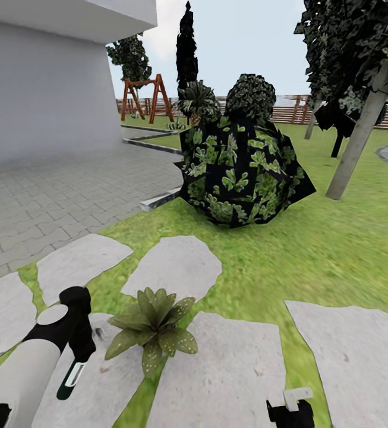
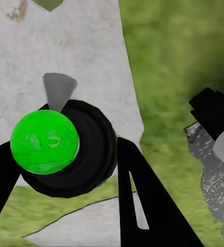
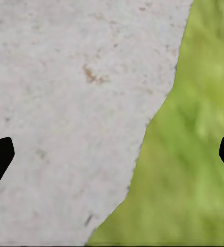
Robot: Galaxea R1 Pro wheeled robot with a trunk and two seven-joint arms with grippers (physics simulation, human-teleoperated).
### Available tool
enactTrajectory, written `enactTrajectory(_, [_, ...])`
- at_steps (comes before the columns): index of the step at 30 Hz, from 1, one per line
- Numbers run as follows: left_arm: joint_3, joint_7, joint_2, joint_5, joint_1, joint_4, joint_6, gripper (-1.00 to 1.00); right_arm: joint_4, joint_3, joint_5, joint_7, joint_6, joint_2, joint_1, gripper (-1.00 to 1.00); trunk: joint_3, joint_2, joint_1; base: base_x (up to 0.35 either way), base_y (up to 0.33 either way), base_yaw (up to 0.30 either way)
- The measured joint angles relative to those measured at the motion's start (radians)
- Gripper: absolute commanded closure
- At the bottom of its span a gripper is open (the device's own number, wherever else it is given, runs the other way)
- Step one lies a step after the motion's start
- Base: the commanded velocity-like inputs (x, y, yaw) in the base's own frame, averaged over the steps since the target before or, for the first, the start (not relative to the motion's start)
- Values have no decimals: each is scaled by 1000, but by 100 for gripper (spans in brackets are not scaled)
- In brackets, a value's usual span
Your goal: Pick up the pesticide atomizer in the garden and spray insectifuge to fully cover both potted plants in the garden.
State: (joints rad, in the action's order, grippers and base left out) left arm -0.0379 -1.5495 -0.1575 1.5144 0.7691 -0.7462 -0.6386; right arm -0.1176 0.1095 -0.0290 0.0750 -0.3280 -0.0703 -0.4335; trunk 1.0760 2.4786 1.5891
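The potted plant (image 1: 153, 330) hides its own pot under its leaves. The right gripper (image 1: 291, 409) is cut off by the head view's lower edge. Far fence (image 1: 348, 113) slats blur behind trunks.

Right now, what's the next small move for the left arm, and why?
Probably swing the left gripper slightly to its right so the sprayer faces the potted plant, then spray. The sprayer already looks clamped between the fingers, and in the head view the plant sits close beside that gripper, between the stepping stones. The aim likely needs only a small turn.
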Motion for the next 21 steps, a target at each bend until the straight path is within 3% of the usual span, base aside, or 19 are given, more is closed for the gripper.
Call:
enactTrajectory(9, [-9,3,5,-5,-1,6,-4,100,-2,-1,1,0,0,0,0,-100,0,0,0,-137,284,-12])
enactTrajectory(16, [-9,1,7,-13,-1,6,-34,100,-2,-1,1,0,0,0,0,-100,0,0,-1,149,275,-266])
enactTrajectory(21, [-5,6,64,-4,-10,9,-37,100,-2,-1,1,0,0,0,0,-100,0,0,0,52,36,-299])
